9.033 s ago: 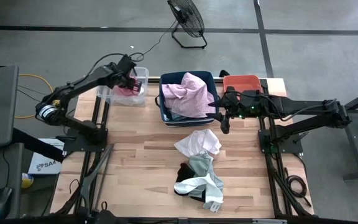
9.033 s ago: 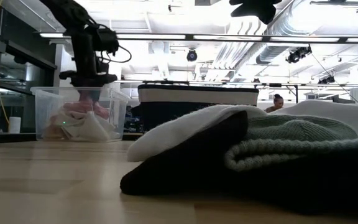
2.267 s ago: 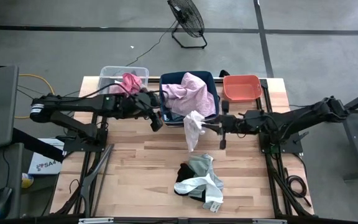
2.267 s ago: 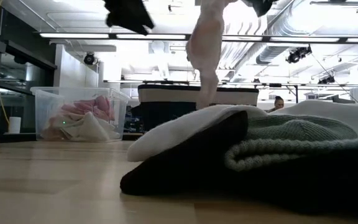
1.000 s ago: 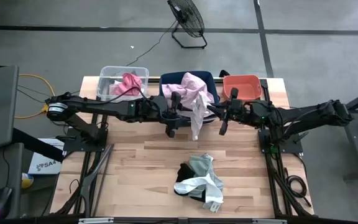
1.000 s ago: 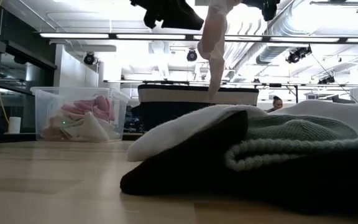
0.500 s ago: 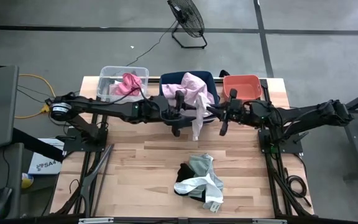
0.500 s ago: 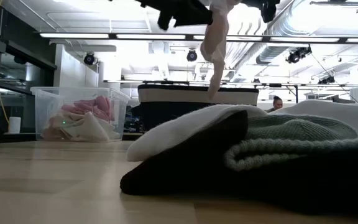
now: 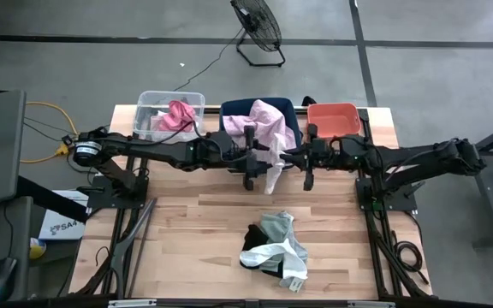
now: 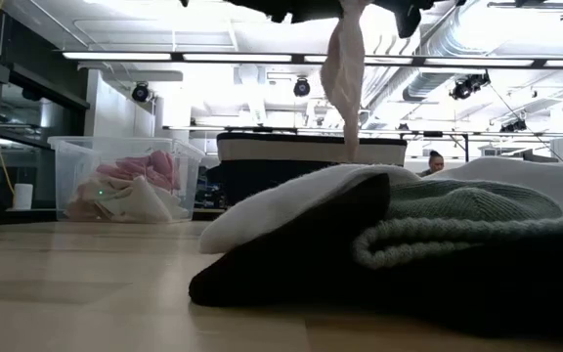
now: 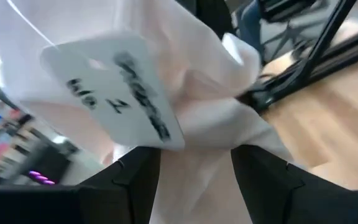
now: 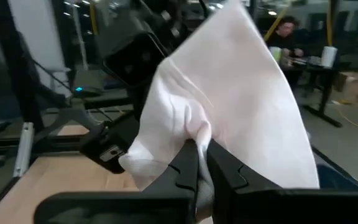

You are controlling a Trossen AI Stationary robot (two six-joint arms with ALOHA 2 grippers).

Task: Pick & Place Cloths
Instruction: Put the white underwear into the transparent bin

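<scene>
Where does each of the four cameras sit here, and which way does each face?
High view: overhead, looking straight down; both arms meet at the white cloth before the navy bin.
Low view: at tabletop height, looking across the cloth pile into the room; the arms show dark at the top.
Left wrist view: on the left arm, facing the white cloth between its fingers.
Right wrist view: on the right arm; the right gripper pinches the cloth, the left gripper behind.
All four share the white cloth.
</scene>
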